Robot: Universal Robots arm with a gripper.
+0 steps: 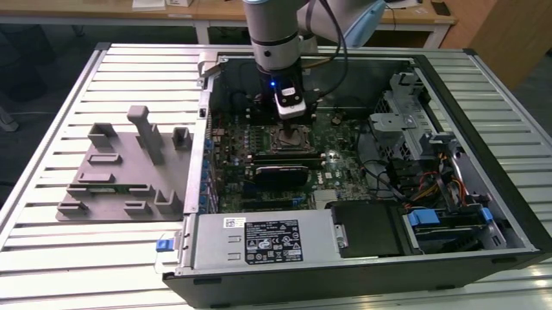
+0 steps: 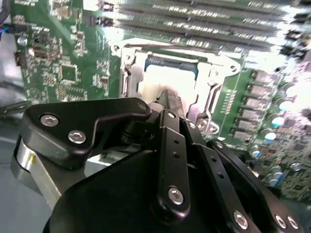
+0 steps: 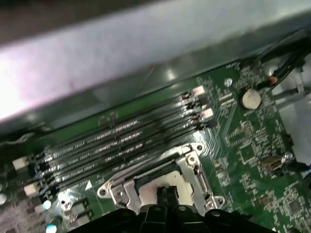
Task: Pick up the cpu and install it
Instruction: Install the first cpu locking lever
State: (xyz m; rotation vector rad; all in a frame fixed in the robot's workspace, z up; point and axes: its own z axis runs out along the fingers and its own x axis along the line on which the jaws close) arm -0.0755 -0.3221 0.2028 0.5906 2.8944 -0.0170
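Observation:
The cpu [image 2: 165, 77] lies flat inside the square metal-framed socket [image 2: 219, 73] on the green motherboard, its pale silvery top showing. In the first wrist view the cpu [image 3: 151, 185] sits within the socket frame [image 3: 195, 171]. My gripper [image 2: 167, 98] hangs straight over the chip with its two black fingers pressed together and nothing between them. Those fingers [image 3: 167, 193] point down at the cpu's middle; whether they touch it I cannot tell. In the exterior view the gripper [image 1: 293, 126] stands inside the open computer case just above the socket [image 1: 294, 138].
Several memory slots [image 3: 121, 141] run beside the socket. A black card [image 1: 280, 173] lies nearer the camera, then the power supply [image 1: 258, 240]. Drive cages and cables [image 1: 414, 142] crowd the exterior view's right. A grey fixture block [image 1: 129, 168] rests on the slatted table at that view's left.

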